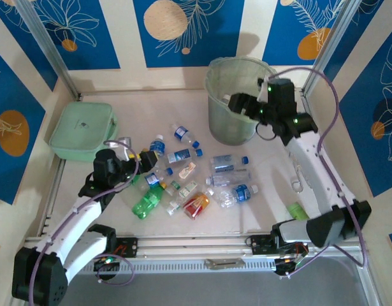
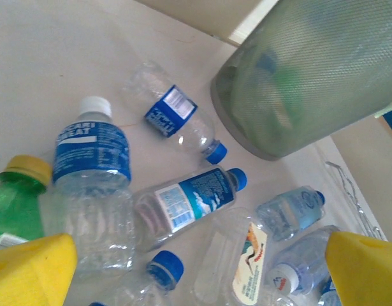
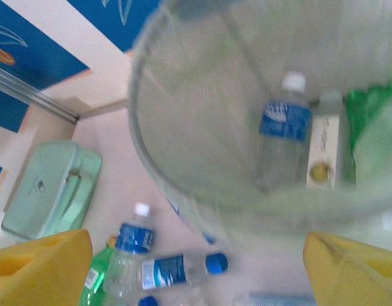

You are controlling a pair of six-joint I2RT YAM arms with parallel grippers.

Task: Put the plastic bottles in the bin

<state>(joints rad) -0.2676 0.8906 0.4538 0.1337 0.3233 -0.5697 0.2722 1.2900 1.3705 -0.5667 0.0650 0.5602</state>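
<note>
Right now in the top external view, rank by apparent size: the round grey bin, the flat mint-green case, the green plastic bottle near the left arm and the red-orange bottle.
1. Round grey bin, though its rim sits nearer the camera.
2. Flat mint-green case.
3. Green plastic bottle.
4. Red-orange bottle, only slightly smaller.

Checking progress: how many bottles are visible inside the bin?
2: a blue-labelled bottle with a white cap inside the bin, and a pale-labelled bottle beside it. The green blur next to them is unclear; more may be hidden.
</note>
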